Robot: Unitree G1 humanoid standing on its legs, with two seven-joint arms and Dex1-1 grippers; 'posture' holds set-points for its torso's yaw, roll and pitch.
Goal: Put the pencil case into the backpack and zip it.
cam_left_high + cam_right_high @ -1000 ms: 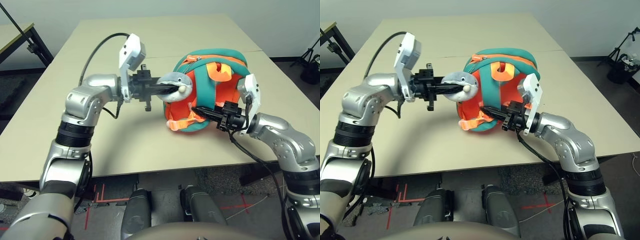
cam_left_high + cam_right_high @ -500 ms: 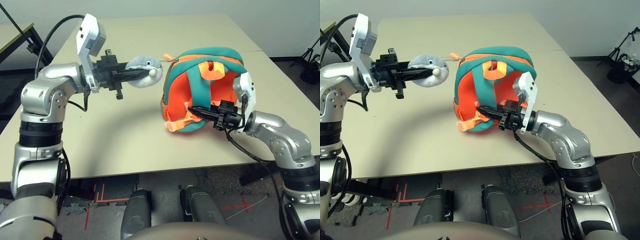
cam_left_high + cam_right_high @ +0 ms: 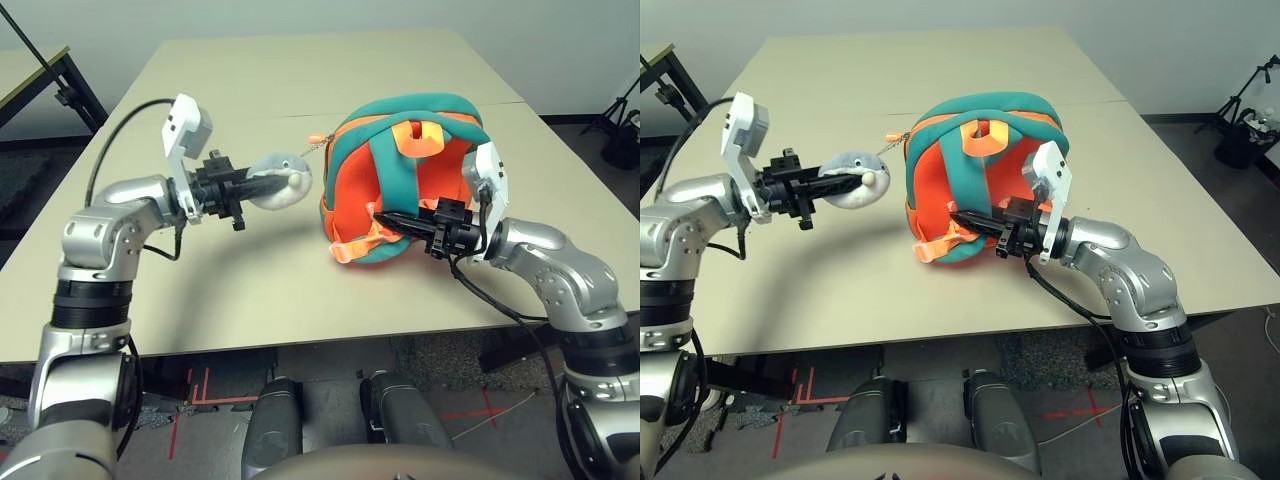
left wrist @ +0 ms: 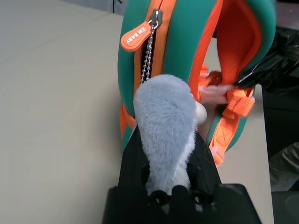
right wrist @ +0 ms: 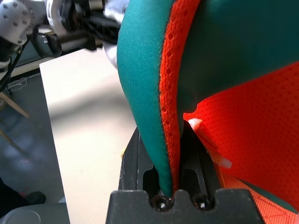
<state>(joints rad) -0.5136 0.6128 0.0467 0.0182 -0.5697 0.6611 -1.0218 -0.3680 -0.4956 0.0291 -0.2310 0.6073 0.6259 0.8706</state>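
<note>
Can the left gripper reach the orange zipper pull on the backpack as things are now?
Probably not directly: the left gripper is shut on the plush toy, so its fingers are occupied. The zipper pull on the backpack hangs uncovered just beyond.

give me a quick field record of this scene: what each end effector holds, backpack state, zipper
left end effector: shut on the plush toy, held off the table
right end effector: shut on a teal strap of the backpack
backpack: upright on the table, strap side toward the robot
toy link: bead chain runs from the toy to the zipper pull
zipper: pull sits high on the bag's side; a dark gap shows below it
pencil case: not visible
</note>
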